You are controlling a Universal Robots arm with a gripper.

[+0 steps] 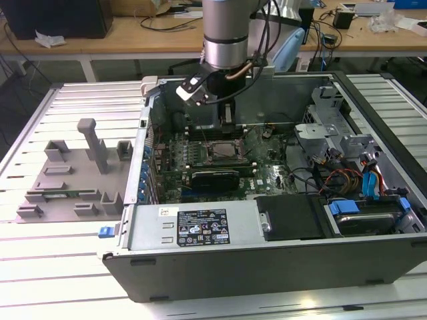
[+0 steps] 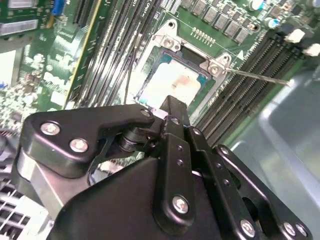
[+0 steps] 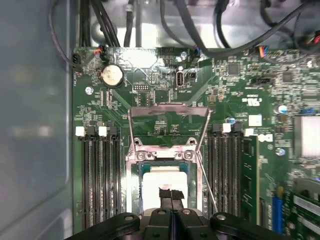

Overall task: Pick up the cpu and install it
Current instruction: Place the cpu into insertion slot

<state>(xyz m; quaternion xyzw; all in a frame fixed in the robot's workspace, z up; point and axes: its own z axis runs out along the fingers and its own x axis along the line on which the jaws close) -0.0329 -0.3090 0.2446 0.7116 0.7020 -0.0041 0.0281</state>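
The cpu (image 3: 162,184) is a small silvery square lying flat inside the metal-framed socket (image 3: 134,175) on the green motherboard; in the second wrist view the cpu (image 2: 170,82) also sits level in the socket (image 2: 167,42). My gripper (image 3: 171,193) is directly over it with its two black fingers pressed together, their tips at the chip's middle. I cannot tell whether the tips touch the plate. In the exterior view the gripper (image 1: 227,125) hangs inside the open computer case just above the socket (image 1: 223,149).
The socket's load frame (image 3: 167,111) stands flipped open and its thin lever (image 3: 207,180) sticks up beside it. Memory slots (image 3: 100,175) flank the socket. A black card (image 1: 213,177), cables (image 1: 333,180) and drive bays fill the case. A grey tray (image 1: 73,180) lies at the exterior view's left.
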